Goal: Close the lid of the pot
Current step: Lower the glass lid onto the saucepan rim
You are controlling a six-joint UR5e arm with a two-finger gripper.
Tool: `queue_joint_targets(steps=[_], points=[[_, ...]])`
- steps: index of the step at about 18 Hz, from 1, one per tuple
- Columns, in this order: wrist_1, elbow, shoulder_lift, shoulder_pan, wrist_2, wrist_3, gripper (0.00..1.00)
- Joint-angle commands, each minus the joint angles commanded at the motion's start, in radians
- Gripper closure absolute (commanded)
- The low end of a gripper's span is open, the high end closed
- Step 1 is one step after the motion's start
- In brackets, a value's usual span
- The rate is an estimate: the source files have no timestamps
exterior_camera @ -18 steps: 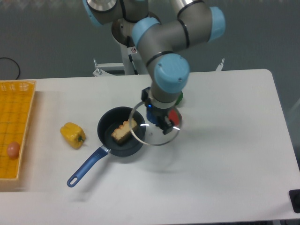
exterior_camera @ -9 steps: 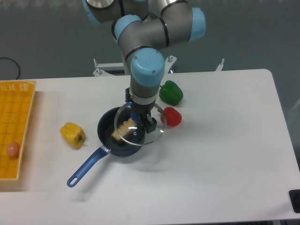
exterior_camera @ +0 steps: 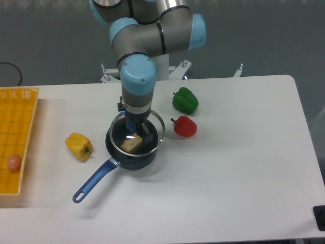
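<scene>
The pot point(exterior_camera: 122, 155) is a small dark pan with a long blue handle point(exterior_camera: 94, 180), left of the table's centre. A yellowish piece of food point(exterior_camera: 133, 143) lies inside it. My gripper point(exterior_camera: 136, 127) is shut on the blue knob of the glass lid point(exterior_camera: 156, 133) and holds it just above the pan, almost centred over it, shifted slightly right. The lid's metal rim overlaps the pan's rim. The arm's wrist leaves the knob and the fingertips in view.
A red pepper point(exterior_camera: 185, 126) and a green pepper point(exterior_camera: 185, 100) lie right of the pan. A yellow pepper point(exterior_camera: 78, 146) lies to its left. An orange basket point(exterior_camera: 19, 137) holding an egg point(exterior_camera: 14, 162) sits at the left table edge.
My gripper has carried the lid leftward from beside the red pepper to over the pan. The lid has also come down closer to the pan's rim.
</scene>
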Motion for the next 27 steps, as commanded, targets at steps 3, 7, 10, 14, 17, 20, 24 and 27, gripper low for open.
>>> queue_joint_targets(steps=[3, 7, 10, 14, 17, 20, 24, 27], points=[[0.037, -0.024, 0.0, 0.0, 0.0, 0.0, 0.39], [0.077, -0.046, -0.008, 0.0, 0.0, 0.002, 0.39], [0.081, -0.046, -0.015, 0.0, 0.0, 0.002, 0.39], [0.084, -0.049, -0.017, -0.002, 0.002, 0.0, 0.39], [0.084, -0.054, -0.017, -0.003, 0.002, 0.0, 0.39], [0.084, -0.055, -0.023, -0.011, 0.003, 0.0, 0.39], [0.095, -0.055, -0.031, -0.011, 0.005, -0.002, 0.39], [0.098, -0.055, -0.035, -0.02, 0.005, -0.014, 0.39]])
